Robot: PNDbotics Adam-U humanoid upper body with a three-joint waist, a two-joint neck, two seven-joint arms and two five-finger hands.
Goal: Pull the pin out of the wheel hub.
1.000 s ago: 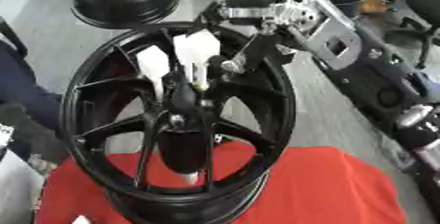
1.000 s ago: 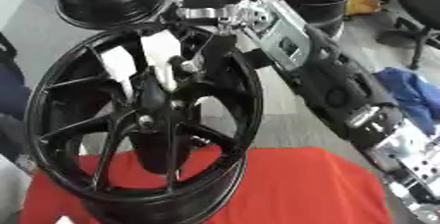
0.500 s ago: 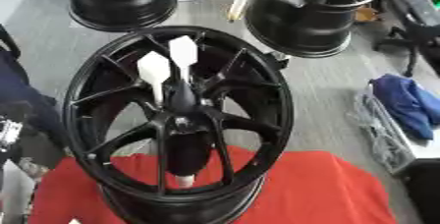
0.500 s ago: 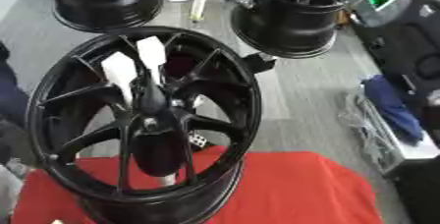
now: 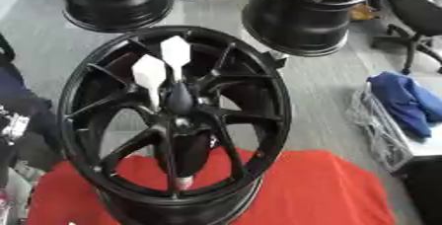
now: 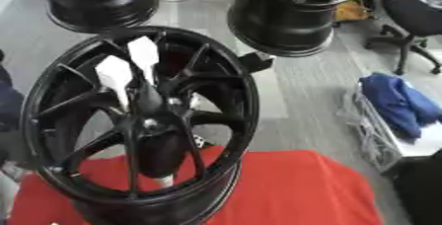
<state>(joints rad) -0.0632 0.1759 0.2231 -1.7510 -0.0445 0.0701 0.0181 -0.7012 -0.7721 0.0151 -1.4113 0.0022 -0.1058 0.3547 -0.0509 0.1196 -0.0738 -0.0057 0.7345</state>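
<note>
The robot's arm, which reached to the wheel hub (image 5: 179,104) a second ago, has left both views, so neither hand's state can be told, while two white pins (image 5: 175,54) still stand in the hub, seemingly unpulled.

Workshop: black wheel rims (image 5: 307,14) on grey floor (image 5: 319,91).
</note>
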